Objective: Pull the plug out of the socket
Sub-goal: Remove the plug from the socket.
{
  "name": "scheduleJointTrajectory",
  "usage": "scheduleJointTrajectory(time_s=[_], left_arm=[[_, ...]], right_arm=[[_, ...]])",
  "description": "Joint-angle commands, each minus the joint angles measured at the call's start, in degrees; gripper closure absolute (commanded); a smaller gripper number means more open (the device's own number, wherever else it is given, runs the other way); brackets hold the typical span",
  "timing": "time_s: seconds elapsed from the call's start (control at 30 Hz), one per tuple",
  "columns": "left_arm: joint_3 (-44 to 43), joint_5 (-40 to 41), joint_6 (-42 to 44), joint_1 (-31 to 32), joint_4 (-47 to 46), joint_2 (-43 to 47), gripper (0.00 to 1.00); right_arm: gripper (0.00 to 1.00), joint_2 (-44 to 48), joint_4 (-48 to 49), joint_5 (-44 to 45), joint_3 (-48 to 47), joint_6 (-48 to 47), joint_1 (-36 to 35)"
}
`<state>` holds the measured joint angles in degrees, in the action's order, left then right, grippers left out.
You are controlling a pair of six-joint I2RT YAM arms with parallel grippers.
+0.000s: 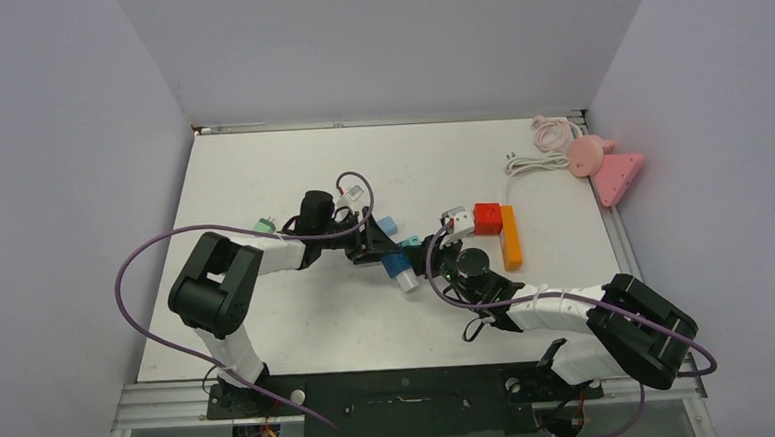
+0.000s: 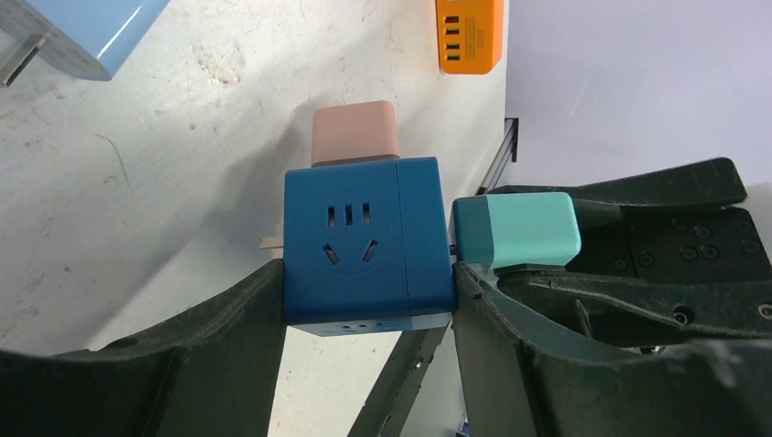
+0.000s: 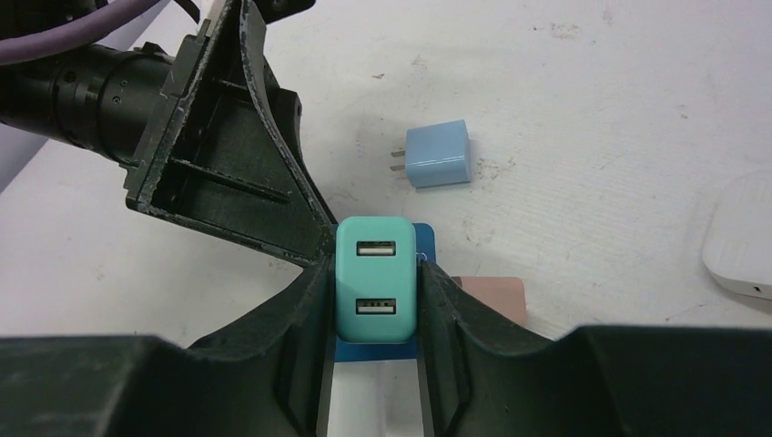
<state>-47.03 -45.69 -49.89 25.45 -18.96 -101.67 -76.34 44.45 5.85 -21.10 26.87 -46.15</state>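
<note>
Beside the blue socket cube (image 1: 398,269), near the middle of the white table (image 1: 299,323) in the top view, the teal plug (image 1: 412,241) sits against the cube's side that faces the orange power strip (image 1: 510,237). The left gripper (image 1: 388,257) reaches the cube from the side away from the strip and the right gripper (image 1: 423,251) comes in from the strip side, but the jaws are too small to read here. From the left wrist, the left jaws stand partly spread and clamp the cube by two opposite faces. Its round outlet face is turned to the camera, the teal plug is seated close against the cube's right face, and a pink plug (image 2: 355,134) is on the cube's far face. From the right wrist, the right jaws pinch the teal plug by its two long sides. Its twin-port face is toward the camera, the cube is just behind it, and a loose pale blue charger (image 3: 437,156) lies on the table beyond the cube. The plug looks like a small, light, rigid plastic block with smooth faces and rounded corners, so it could slip under a weak pinch. Probably only the friction of its prongs holds it in. The flat long sides are the sensible place to hold it. The pull should run straight away from the cube's face, with the cube braced, because twisting might bend the prongs.
</note>
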Motion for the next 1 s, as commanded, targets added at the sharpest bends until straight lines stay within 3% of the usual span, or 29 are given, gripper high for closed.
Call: scheduleJointTrajectory(time_s=[0.0,0.47,0.67,0.73,0.9,0.97], left_arm=[[-1.4,-0.3,3.0,-0.9,1.8,2.1,1.00],[-1.6,-0.1,3.4,-1.2,2.3,2.6,1.00],[-1.1,-0.7,3.1,-2.4,-0.2,5.0,1.00],[-0.6,-1.6,2.2,-4.3,-2.7,7.5,1.00],[4.5,-4.9,-9.6,-14.9,-20.6,14.1,1.00],[5.3,-4.8,-10.1,-18.4,-21.5,16.7,1.00]], right_arm=[[0.95,2.7,2.7,11.5,-1.5,-6.3,-3.3],[0.95,3.1,2.7,11.1,-1.2,-4.6,-2.9],[0.95,4.0,2.9,7.1,-0.5,-1.4,0.6],[0.95,4.6,3.2,3.8,0.0,0.8,4.6],[0.95,3.7,1.7,-2.7,-0.5,3.5,12.2],[0.95,1.7,-0.9,-4.0,-3.0,3.8,13.5]])
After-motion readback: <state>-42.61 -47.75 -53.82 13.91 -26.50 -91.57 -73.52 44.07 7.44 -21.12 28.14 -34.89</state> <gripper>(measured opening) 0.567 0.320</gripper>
